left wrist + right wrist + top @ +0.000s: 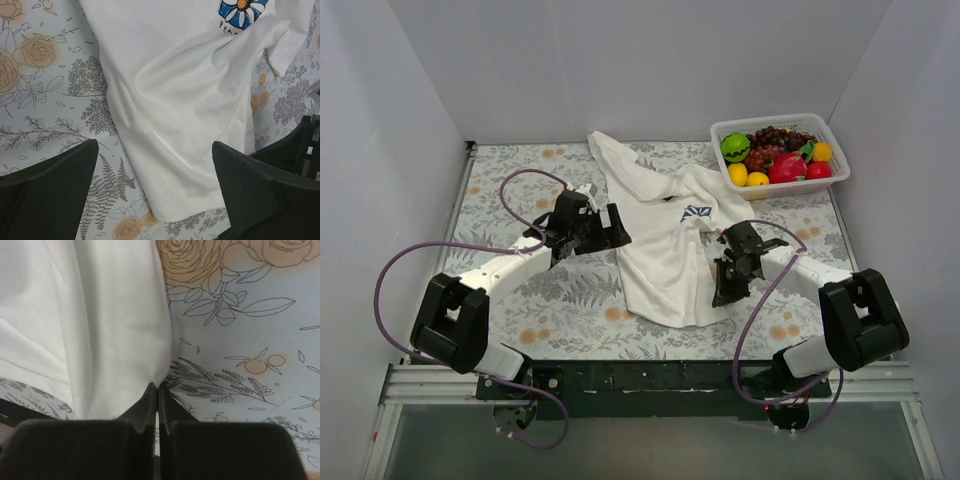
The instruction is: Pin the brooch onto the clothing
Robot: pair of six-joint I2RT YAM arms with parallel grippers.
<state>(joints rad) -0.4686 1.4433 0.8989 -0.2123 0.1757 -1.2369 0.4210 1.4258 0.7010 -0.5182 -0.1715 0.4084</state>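
The white T-shirt (665, 245) lies crumpled in the middle of the flower-print mat (520, 180), with a blue-square daisy print (696, 212) showing near its upper right. My left gripper (617, 228) hovers open at the shirt's left edge. In the left wrist view its fingers (55, 185) stand wide apart over the shirt (180, 100) and its hem, with the "PEACE" print (242, 10) at the top. My right gripper (723, 293) is shut on the shirt's right edge; cloth (90, 325) is pinched at the fingertips (159, 386). The brooch is not in view.
A white basket (770, 120) of toy fruit stands at the back right. White walls close in the left, back and right sides. Purple cables loop beside both arms. Bare mat shows left of the shirt and along the front.
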